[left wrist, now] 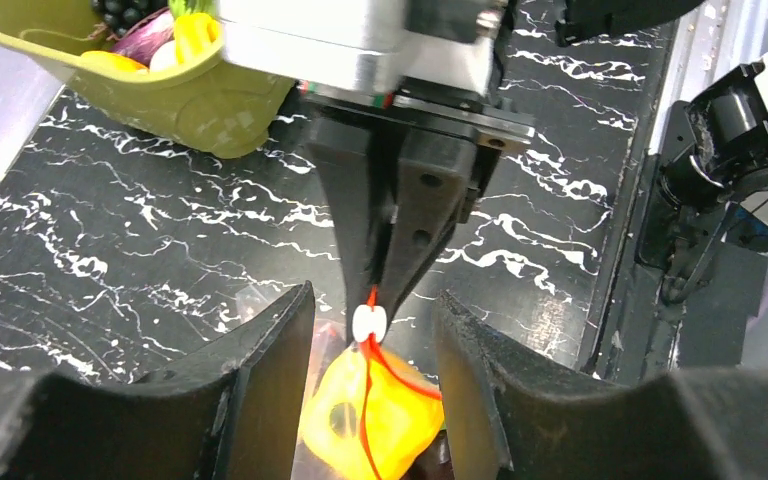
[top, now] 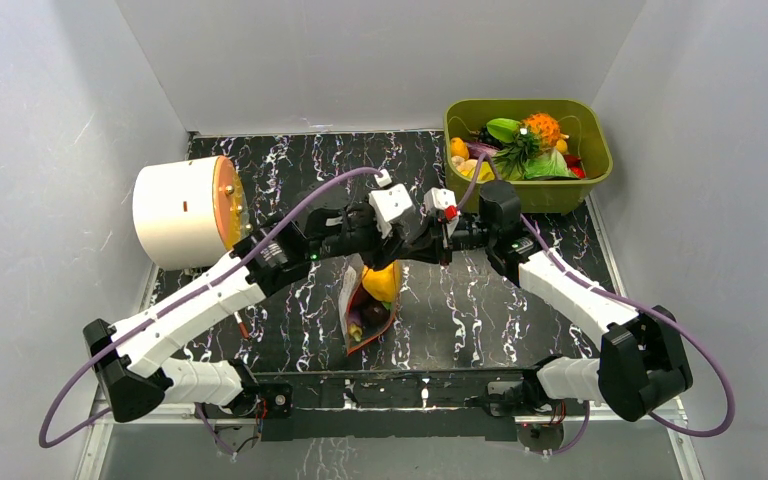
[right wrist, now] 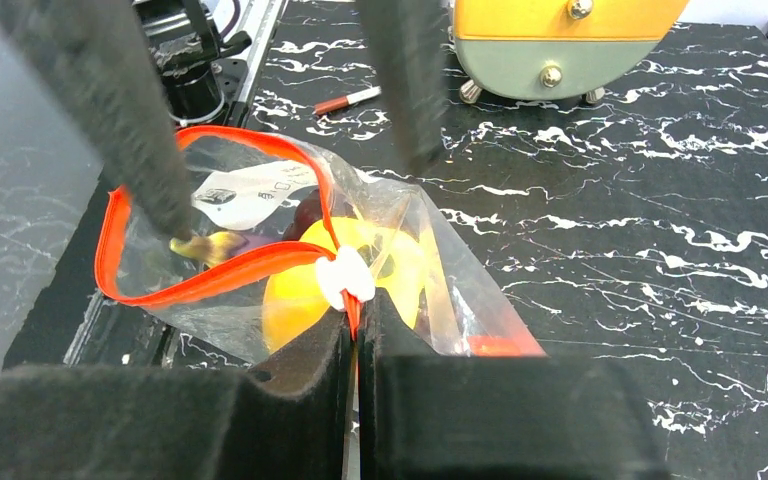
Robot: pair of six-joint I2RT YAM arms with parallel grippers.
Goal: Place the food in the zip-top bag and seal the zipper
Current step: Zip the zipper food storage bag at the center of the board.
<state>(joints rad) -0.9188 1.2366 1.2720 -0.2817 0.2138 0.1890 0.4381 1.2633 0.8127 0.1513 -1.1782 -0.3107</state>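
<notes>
The light is bright and even and comes from above; shadows on the table under the arms are weak. Just ahead of the right fingers, the bag carries pale glare on its creases, while the zipper is sharp. These fingers and the left fingers look soft and out of focus in their own views.

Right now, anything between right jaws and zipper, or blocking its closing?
No: right gripper, jaws shut, holds the zipper beside its white slider. Both fingers of the left gripper are outside the open mouth, above the bag.
</notes>
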